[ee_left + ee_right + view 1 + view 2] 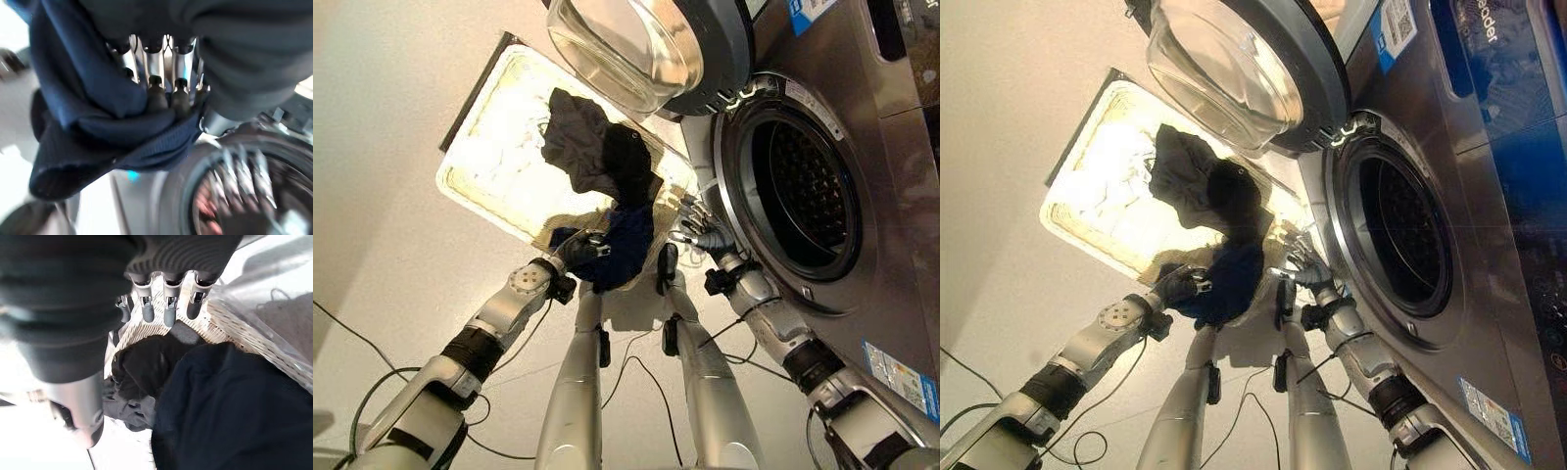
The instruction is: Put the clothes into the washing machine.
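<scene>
Navy cloth (625, 257) clenched in the left robot hand (579, 251) should be swung rightward into the drum (803, 191), past the slack-fingered right robot hand (705, 233).

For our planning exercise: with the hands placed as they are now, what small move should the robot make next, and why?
Probably lift the left hand and carry it toward the open drum. Its fingers are curled round the dark blue garment, which hangs at the rim of the wicker basket, and the door is swung open. The right hand holds nothing.
</scene>
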You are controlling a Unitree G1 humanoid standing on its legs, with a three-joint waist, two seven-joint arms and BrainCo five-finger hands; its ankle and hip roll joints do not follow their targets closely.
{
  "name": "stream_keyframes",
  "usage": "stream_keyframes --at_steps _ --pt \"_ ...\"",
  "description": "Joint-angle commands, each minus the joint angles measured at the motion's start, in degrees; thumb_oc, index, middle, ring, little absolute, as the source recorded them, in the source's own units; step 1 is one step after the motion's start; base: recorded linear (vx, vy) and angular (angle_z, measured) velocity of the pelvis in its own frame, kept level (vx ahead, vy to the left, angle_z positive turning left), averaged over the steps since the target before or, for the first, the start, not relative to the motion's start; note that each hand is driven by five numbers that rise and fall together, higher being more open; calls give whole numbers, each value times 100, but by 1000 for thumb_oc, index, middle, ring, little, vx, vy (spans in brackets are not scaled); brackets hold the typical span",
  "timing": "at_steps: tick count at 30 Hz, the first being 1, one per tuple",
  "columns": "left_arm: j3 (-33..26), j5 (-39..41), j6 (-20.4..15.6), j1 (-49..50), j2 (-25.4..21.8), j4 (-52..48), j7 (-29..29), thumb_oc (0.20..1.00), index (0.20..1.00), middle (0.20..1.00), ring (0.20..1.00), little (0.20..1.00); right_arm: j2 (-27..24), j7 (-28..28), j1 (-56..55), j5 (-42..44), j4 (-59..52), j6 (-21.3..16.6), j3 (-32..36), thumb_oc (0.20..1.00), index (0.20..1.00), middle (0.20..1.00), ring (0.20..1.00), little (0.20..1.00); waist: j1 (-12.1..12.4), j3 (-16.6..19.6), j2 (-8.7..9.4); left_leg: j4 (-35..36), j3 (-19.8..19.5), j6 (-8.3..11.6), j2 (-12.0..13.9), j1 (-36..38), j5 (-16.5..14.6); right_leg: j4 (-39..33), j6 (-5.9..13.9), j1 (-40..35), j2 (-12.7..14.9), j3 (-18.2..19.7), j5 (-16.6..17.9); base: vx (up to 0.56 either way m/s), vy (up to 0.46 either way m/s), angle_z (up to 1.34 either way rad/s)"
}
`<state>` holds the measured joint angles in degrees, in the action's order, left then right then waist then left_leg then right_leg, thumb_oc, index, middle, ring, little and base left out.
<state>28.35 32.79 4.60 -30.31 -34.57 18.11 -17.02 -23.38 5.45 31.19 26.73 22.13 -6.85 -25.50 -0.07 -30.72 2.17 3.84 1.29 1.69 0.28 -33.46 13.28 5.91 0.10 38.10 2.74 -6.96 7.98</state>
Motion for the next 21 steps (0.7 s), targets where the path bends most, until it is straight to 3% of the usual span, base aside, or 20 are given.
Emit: stream_keyframes --at_steps 1,2,8,13,18,21 --pt "-47 768 -412 100 258 -804 -921 200 200 200 200 200 -300 -44 29 -302 -206 108 -81 1000 1000 1000 1000 1000 -20 93 -256 -320 266 50 -328 17 -322 -614 491 -318 124 -43 537 0 0 0" --pt "-16 1171 -420 92 247 -1063 -1320 200 200 200 200 200 -347 -122 117 -359 -138 189 -163 1000 1000 1000 1000 1000 11 93 -283 -312 254 44 -336 68 -326 -605 489 -375 139 -56 519 0 0 0" --pt "87 1980 -495 44 305 -1661 -2198 200 200 200 200 200 -381 -187 398 -1048 -10 441 -494 1000 1000 1000 1000 1000 66 93 -303 -232 235 24 -347 214 -330 -590 494 -490 154 -57 491 1 3 3" --pt "18 2628 -650 -62 454 -1951 -2871 200 200 200 200 200 -541 -574 908 -2517 218 860 -1038 1000 1000 1000 1000 1000 128 93 -308 -102 267 27 -333 320 -309 -615 502 -564 167 -72 468 0 0 0" --pt "-234 3113 -633 -138 571 -2116 -3155 200 200 200 200 200 -947 -1363 1341 -3854 251 671 -1646 1000 1000 1000 1000 1000 178 93 -283 -91 268 25 -338 376 -326 -607 511 -604 187 -100 445 0 0 0" --pt "-328 3019 -574 -217 534 -2176 -3074 200 200 200 200 200 -1144 -1870 1562 -3999 262 502 -1885 1000 1000 1000 1000 1000 217 93 -250 -125 230 30 -351 331 -314 -565 507 -568 187 -89 440 7 -24 4"
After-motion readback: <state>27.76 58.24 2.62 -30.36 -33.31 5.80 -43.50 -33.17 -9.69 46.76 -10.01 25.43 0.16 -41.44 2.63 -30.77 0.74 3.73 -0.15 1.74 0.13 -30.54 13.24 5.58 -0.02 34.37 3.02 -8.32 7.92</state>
